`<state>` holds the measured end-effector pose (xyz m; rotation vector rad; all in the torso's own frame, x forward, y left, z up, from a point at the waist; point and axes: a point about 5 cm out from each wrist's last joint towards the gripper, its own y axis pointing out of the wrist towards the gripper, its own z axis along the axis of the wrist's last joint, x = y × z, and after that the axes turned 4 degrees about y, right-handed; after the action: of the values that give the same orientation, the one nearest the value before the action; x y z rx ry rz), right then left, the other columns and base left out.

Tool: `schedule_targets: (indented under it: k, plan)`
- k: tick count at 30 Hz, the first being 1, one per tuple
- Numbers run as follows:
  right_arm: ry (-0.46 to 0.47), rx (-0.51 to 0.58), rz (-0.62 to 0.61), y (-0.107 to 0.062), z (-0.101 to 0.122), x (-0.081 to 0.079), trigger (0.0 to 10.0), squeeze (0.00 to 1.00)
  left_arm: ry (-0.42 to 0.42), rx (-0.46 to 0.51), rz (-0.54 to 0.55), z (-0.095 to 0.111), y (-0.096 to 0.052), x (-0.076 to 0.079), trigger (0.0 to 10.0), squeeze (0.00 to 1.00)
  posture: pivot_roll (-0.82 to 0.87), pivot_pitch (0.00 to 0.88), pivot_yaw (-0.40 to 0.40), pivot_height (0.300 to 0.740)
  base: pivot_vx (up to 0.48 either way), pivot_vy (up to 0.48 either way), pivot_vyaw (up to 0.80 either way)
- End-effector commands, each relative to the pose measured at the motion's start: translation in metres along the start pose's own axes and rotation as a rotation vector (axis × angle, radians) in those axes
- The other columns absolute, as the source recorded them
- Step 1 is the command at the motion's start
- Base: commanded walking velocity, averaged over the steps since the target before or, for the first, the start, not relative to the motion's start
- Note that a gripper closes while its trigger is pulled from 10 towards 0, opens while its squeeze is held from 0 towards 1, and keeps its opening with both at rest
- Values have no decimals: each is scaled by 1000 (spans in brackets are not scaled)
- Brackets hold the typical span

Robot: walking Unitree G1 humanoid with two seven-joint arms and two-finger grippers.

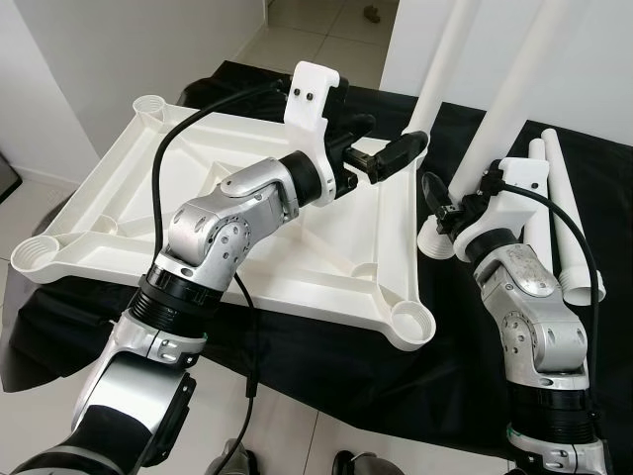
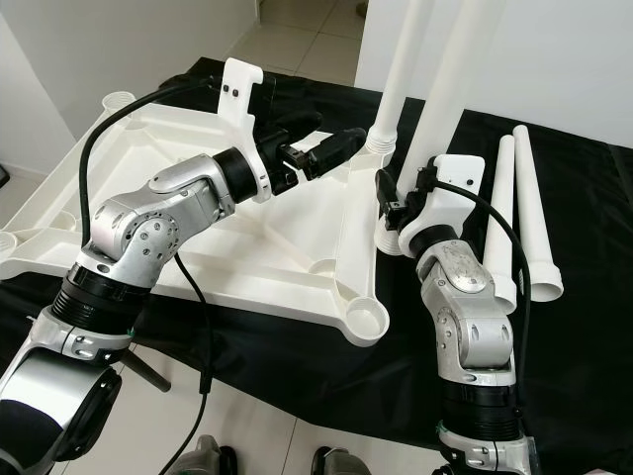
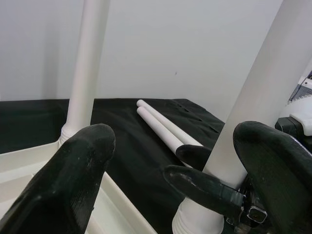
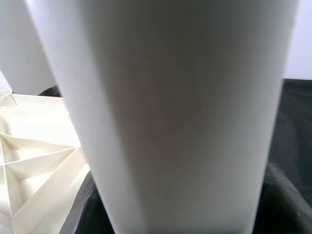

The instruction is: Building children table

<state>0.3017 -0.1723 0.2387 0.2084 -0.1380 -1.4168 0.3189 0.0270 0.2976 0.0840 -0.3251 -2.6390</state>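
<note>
The white tabletop (image 1: 198, 208) lies upside down on the black cloth (image 1: 475, 376), with 1 leg (image 2: 401, 69) already upright in its far right corner. The right gripper (image 1: 442, 210) is clamped on a second leg (image 1: 514, 89), held nearly upright with its threaded foot just right of the tabletop's right edge. The empty socket (image 1: 410, 322) sits nearer, at the near right corner. The left gripper (image 1: 381, 148) hovers over the tabletop, fingers spread, empty. 2 spare legs (image 2: 524, 213) lie on the far right.
</note>
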Motion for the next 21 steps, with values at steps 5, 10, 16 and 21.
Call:
schedule_targets:
  k: [5,10,16,21]
  plan:
    - [-2,18,-5,0,1,1,10000,0,-5,14,-176,1,-3,9,10000,0,75,125,-8,740,0,0,0]
    - [-2,25,2,1,2,0,10000,0,25,28,-156,2,-3,7,10000,0,81,131,-13,740,0,0,0]
    - [6,27,-3,1,2,0,10000,0,30,21,-126,-2,-7,4,10000,0,85,135,-10,740,0,0,0]
    - [8,27,3,1,1,-2,10000,0,59,-2,-101,-4,-9,1,10000,0,89,141,-12,740,0,0,0]
